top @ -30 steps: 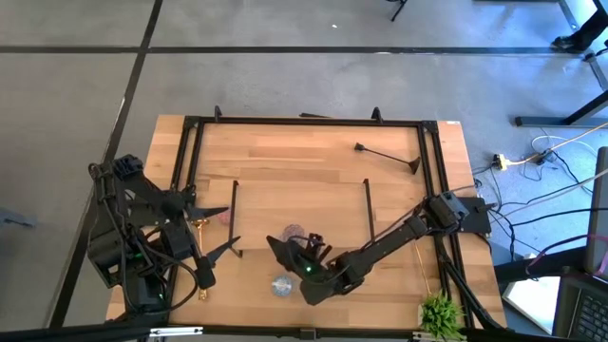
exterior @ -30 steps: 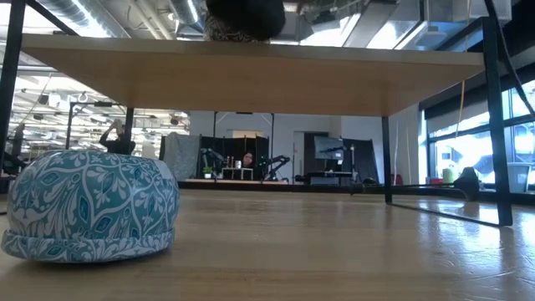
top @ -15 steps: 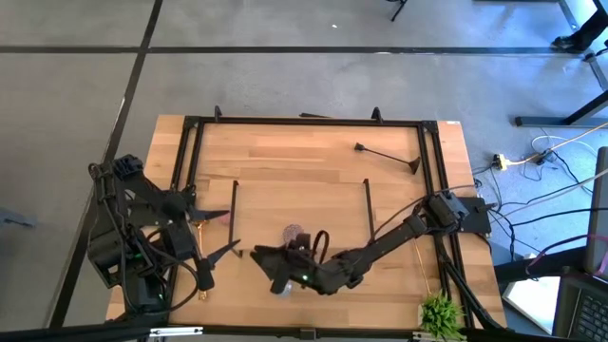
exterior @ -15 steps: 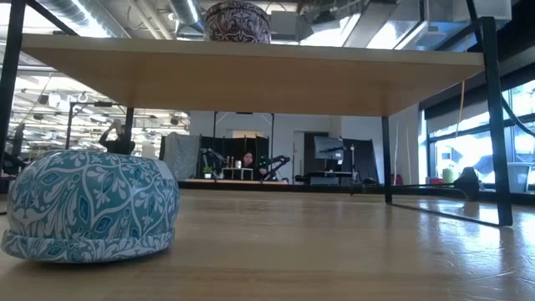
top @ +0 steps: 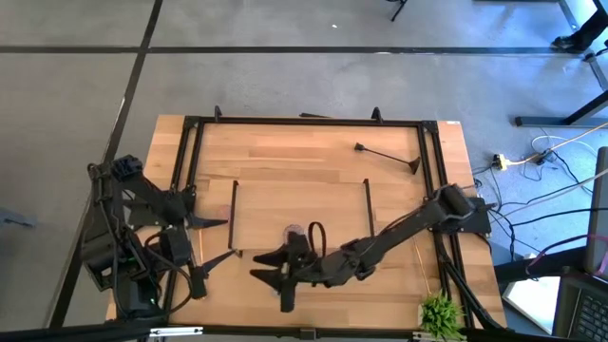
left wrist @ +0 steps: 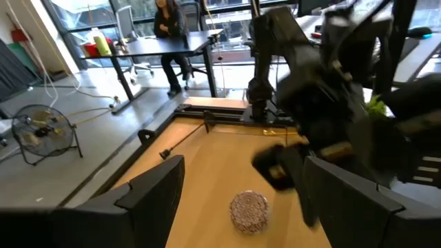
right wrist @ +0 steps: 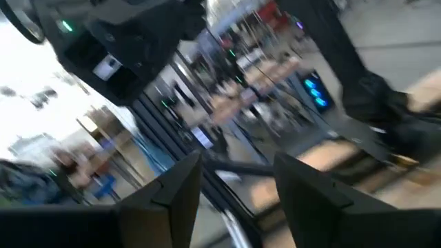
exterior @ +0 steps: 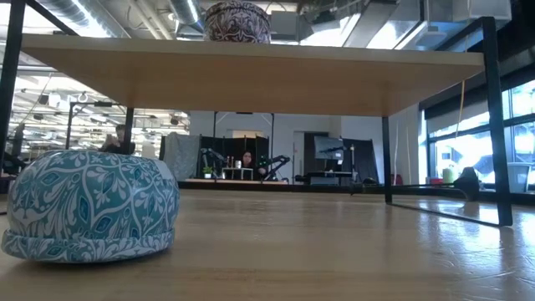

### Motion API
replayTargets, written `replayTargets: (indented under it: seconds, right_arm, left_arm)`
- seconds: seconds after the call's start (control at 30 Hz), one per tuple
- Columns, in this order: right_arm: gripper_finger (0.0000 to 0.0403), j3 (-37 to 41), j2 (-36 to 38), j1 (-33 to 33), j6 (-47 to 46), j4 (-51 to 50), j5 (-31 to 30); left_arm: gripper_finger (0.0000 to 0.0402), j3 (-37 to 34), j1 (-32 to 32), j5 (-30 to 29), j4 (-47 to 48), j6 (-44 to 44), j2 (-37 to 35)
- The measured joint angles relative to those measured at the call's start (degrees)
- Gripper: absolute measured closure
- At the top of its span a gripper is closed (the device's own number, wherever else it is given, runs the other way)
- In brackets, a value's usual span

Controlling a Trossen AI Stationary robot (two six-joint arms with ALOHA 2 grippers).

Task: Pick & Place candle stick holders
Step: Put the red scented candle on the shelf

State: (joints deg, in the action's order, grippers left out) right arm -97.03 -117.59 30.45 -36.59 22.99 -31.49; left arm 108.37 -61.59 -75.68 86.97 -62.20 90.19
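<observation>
On the wooden board (top: pixel 304 204), near edge: mauve round holder (top: pixel 295 231). Just beside it: right hand (top: pixel 277 276), fingers spread, empty. Well beyond: black holder (top: pixel 388 157), lying flat. Left of board: left hand (top: pixel 218 239), open.

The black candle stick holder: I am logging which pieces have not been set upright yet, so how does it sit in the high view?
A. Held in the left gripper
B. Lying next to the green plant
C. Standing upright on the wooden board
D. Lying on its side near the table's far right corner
D: the black candle stick holder lies flat on the table, its stem slanting toward the far right corner, with neither gripper near it.
</observation>
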Motion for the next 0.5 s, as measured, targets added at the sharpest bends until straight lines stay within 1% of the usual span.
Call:
replayTargets:
  seconds: [0.1, 0.2, 0.33, 0.5]
  right_arm:
    - [0.0235, 0.0, 4.02, -0.08, -0.24, -9.97, -0.5]
    - [0.0248, 0.0, 7.54, -0.1, -0.26, -16.87, -1.28]
    - [0.0265, -0.02, 11.21, 0.23, -0.47, -23.93, -1.41]
    - [0.0281, -0.02, 13.83, 1.21, -0.51, -31.07, -1.38]
  left_arm:
    - [0.0107, -0.02, -0.26, 1.14, 0.04, -0.61, 0.0]
    - [0.0107, -0.02, -0.25, 3.26, 0.27, -1.24, 0.0]
    - [0.0107, -0.41, 0.75, 6.86, 0.23, -1.57, 0.0]
    - [0.0107, -1.46, 2.52, 10.71, 0.17, -1.28, 0.0]
